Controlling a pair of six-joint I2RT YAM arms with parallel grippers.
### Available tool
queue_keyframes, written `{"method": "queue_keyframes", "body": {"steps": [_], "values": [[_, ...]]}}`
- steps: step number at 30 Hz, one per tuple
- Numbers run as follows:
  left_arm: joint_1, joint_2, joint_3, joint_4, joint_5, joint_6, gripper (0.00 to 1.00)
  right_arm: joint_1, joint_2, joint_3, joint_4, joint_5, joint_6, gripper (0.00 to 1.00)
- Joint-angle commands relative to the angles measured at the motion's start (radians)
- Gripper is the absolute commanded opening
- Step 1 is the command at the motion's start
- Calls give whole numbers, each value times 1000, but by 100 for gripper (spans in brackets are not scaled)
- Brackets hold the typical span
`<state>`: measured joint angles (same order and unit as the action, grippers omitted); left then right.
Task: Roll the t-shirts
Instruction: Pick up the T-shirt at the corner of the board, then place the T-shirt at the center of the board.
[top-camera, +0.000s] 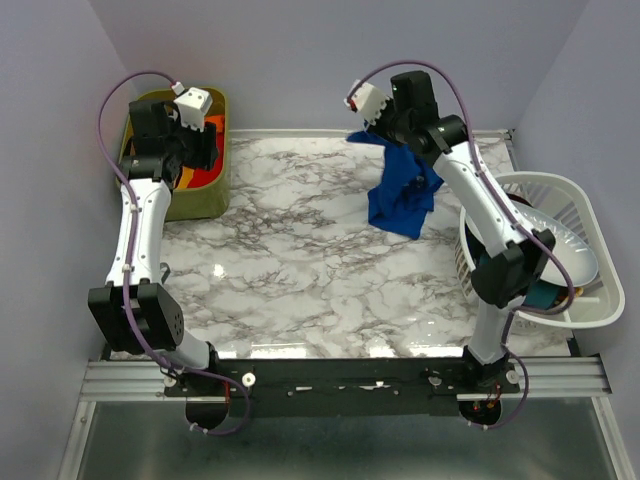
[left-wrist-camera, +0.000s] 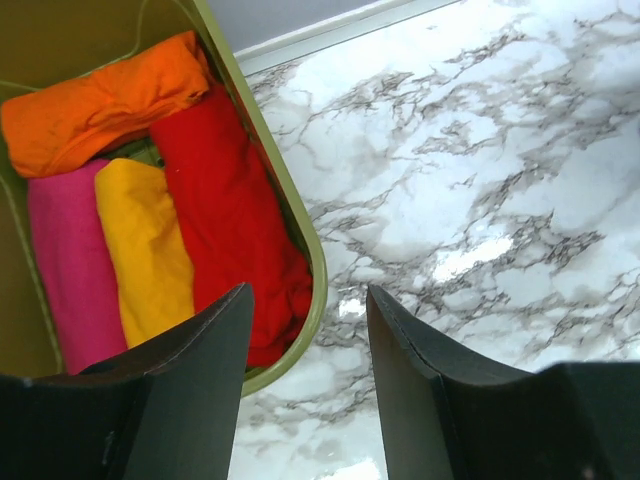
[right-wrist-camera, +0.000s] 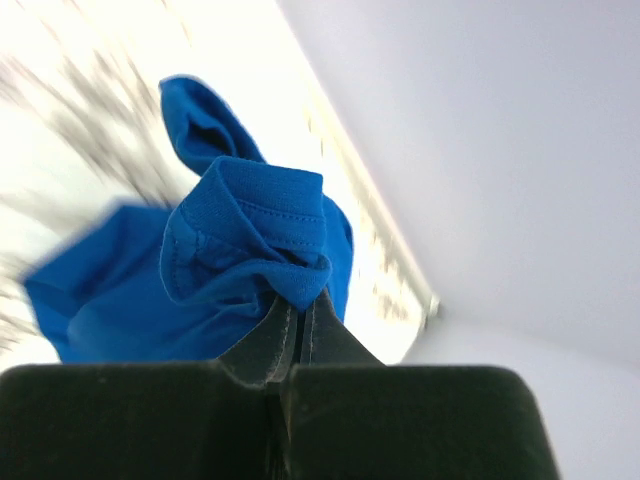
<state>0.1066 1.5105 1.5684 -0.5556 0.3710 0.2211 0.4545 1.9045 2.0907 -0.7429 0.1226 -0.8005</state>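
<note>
My right claw pinches the blue shirt, which hangs straight down, perhaps brushing the table; my left claw gapes, farther off.

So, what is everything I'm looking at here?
marble-patterned table: one, white and grey, filling the middle.
olive-green plastic bin: one, green, table's far left corner.
rolled cloth shirts: four, orange, pink, yellow, red, inside the bin.
white slatted plastic basket: one, white, table's right edge, holding a white dish and a teal thing.
royal-blue cloth t-shirt: one, blue, hanging above the table's far right.
left pincer: one, black, open above the bin.
right pincer: one, black, shut on the t-shirt.
</note>
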Motion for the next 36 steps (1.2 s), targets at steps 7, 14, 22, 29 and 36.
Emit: {"method": "queue_keyframes", "body": {"steps": [7,14,22,29,36], "values": [[8,-7,2,135,14,-152,61,104,-363,-52,68,-109,259,1],[-4,-68,97,-45,-38,-8,62,104,-591,-519,76,-414,287,1],[-68,-153,-49,-202,6,26,62,110,-564,-718,113,-655,280,10],[-82,-237,-189,-165,20,-71,61,167,-441,-493,200,-739,469,1],[-82,-465,-272,-60,-69,-55,62,246,-276,21,182,-557,451,1]]}}
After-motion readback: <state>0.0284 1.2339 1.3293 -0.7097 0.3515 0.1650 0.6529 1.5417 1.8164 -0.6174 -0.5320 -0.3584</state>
